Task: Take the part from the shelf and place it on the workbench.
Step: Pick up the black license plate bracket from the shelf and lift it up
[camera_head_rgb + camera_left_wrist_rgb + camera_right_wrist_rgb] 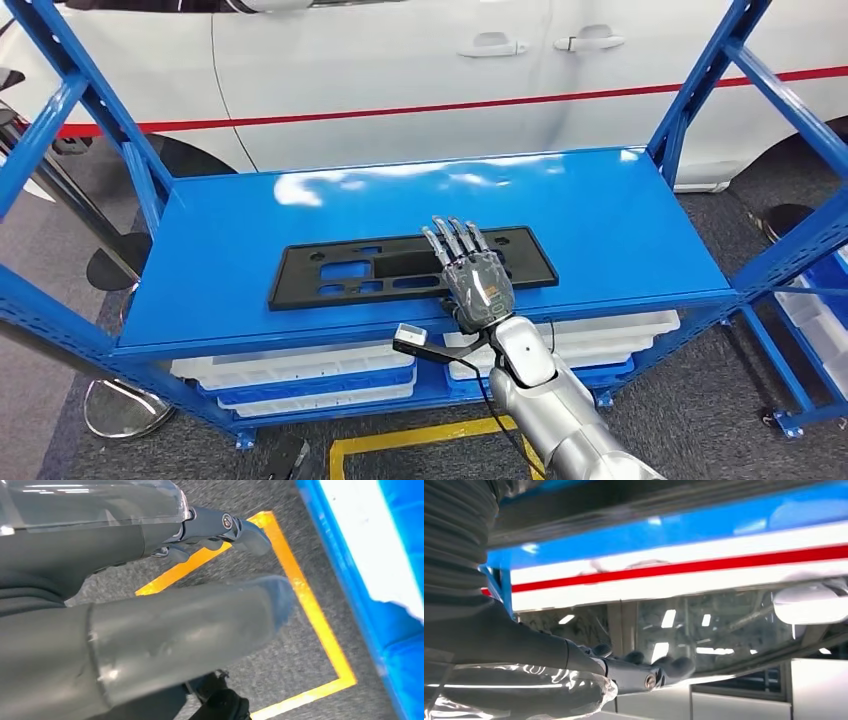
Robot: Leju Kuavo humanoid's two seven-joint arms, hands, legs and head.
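Black part [410, 265]: flat on blue shelf deck [620, 220], near front edge, roughly centred.
Long axis: runs left to right, parallel to front edge; right end slightly farther back.
Right hand [472, 275]: fingers extended and slightly spread, raised above right portion of part; not clamped around it.
Left hand [220, 530]: above grey floor with yellow tape [310, 610]; fingers extended, holding nothing.
Open room: bare deck behind part and at both ends.
Surroundings: white car [420, 70] behind shelf.

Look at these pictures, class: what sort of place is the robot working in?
Probably a car workshop or assembly area: a white car stands behind a blue steel shelf, a black plastic part lies on it, and yellow floor tape marks a standing spot.
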